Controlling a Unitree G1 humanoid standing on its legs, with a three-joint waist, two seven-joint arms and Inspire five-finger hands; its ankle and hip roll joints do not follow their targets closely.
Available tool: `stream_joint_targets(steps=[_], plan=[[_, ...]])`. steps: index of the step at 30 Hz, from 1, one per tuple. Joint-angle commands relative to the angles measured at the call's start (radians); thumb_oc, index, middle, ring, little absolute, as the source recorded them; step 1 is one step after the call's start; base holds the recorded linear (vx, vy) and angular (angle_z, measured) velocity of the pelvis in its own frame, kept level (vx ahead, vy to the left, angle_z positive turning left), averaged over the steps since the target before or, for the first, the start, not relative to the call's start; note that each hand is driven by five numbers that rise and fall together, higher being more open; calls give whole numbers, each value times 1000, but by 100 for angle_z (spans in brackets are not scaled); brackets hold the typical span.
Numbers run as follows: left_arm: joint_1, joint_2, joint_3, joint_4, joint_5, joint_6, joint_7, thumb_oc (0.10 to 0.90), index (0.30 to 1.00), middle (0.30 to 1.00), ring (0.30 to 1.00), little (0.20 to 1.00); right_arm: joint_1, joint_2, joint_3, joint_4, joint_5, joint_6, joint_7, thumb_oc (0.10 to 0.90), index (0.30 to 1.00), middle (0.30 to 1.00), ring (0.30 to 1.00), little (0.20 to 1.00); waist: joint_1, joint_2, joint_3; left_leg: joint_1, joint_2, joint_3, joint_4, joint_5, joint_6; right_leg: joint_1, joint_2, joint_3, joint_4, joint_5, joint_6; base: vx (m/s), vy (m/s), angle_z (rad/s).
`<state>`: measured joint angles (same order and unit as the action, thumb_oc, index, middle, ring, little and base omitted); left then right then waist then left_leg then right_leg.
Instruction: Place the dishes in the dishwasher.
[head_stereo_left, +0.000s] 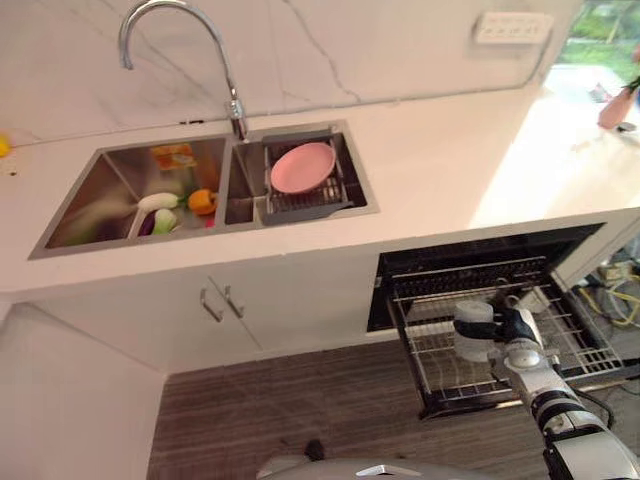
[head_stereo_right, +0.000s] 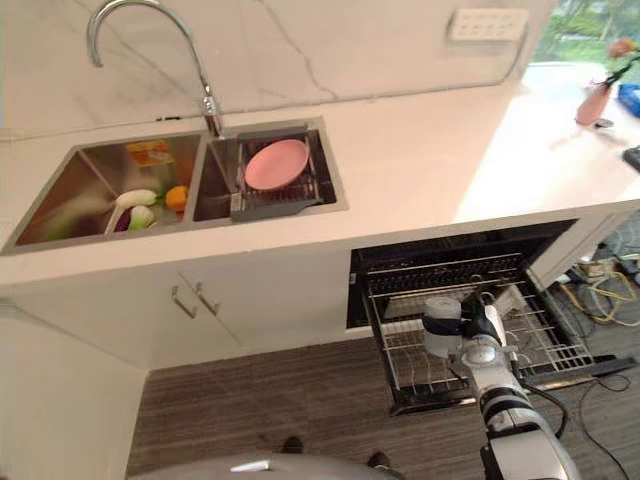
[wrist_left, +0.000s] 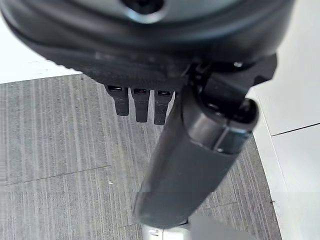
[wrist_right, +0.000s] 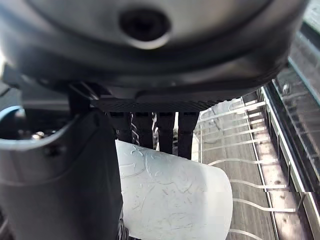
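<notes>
- right hand (head_stereo_left: 512, 335) is over the pulled-out rack (head_stereo_left: 575, 345) of the dishwasher (head_stereo_left: 480, 262), fingers curled round a frosted white cup (wrist_right: 170, 197); the cup sits on its side in the grip, held above the wires, not set down as far as i can tell.
- left hand (wrist_left: 150, 102) hangs over the floor (wrist_left: 55, 140), fingers look relaxed and straight, holding nothing, idle.
- rack looks mostly bare apart from what the right hand carries; can't tell if anything small is already slotted in behind the hand.
- pink plate (head_stereo_left: 302, 166) lies in the drainer basket (head_stereo_left: 300, 200) in the right half of the sink (head_stereo_left: 90, 215), well apart from the dishwasher, untouched.
- left half of the sink holds a long white vegetable (head_stereo_left: 156, 202) plus green and orange items beside it; too small to say what they are.
- progress, my read: early. cup is at the rack and about to go in; plate left, so most of the job remains.
- tap (head_stereo_left: 180, 45) stands over the sink on the bench (head_stereo_left: 440, 150).
</notes>
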<state>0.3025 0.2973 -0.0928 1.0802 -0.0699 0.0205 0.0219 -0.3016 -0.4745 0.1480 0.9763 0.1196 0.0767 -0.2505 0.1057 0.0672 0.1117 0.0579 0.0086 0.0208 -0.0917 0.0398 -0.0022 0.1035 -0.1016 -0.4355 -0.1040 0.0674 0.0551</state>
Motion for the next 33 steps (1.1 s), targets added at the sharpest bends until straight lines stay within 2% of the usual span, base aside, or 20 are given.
stream_joint_targets(steps=[1,7,8,9,10,17,23,24,29,33], plan=[[-41,25,-34,-25,-17,-39,9,800,900,900,900,900,-169,-17,43,31,-12,-68,-29,400,300,300,300,300,24,-4,12,-30,12,16,44,-59,-48,21,-54,19,35,-137,56,-4,19,37],[-35,16,-62,-39,-5,-41,4,800,900,900,900,900,-166,37,65,99,-22,-64,-21,400,300,300,300,300,29,11,7,-24,7,4,40,-59,-49,39,-58,4,27,-138,57,25,3,12],[-39,12,-72,-23,12,-40,9,800,900,900,900,900,-169,55,74,122,-34,-62,-21,463,394,394,394,394,32,13,3,-19,7,2,38,-60,-49,46,-59,-1,25,-140,58,22,5,6],[-42,9,-77,-10,18,-38,12,800,900,900,900,900,-174,59,90,140,-63,-56,-24,755,832,832,832,832,33,13,1,-16,7,2,38,-61,-49,49,-60,-2,24,-141,58,27,3,4],[-45,8,-80,-5,25,-37,15,800,900,900,900,900,-182,58,105,157,-88,-49,-26,800,900,900,900,900,33,13,1,-13,7,1,37,-62,-50,53,-60,-2,24,-142,58,17,-1,3],[-58,-12,-67,65,39,-24,52,800,900,900,900,900,-183,47,120,124,-185,-26,-70,800,900,900,900,900,17,5,-5,2,12,10,36,-68,-48,59,-59,10,22,-141,59,0,-1,0],[-76,-37,-21,170,68,-1,87,800,900,900,900,900,-107,27,71,-44,-217,-39,-121,800,900,900,900,900,-3,-7,-15,24,22,31,35,-80,-48,66,-53,36,21,-148,56,16,-9,-8],[-77,-43,16,186,45,4,103,800,900,900,900,900,-59,19,24,-153,-214,-55,-159,800,900,900,900,900,-8,-9,-12,39,27,39,34,-88,-49,74,-48,48,21,-154,53,11,-27,-18],[-74,-70,104,252,23,30,123,800,900,900,900,900,93,28,-105,-423,-173,-91,-184,800,900,900,900,900,-31,-15,-16,49,34,51,39,-93,-49,75,-42,63,21,-157,49,6,-33,-9],[-78,-105,180,278,-25,45,192,800,900,900,900,900,277,129,-220,-657,-12,-184,-178,800,900,900,900,900,-55,-19,-15,66,45,64,39,-96,-55,84,-34,72,22,-168,43,-8,-54,-12]])
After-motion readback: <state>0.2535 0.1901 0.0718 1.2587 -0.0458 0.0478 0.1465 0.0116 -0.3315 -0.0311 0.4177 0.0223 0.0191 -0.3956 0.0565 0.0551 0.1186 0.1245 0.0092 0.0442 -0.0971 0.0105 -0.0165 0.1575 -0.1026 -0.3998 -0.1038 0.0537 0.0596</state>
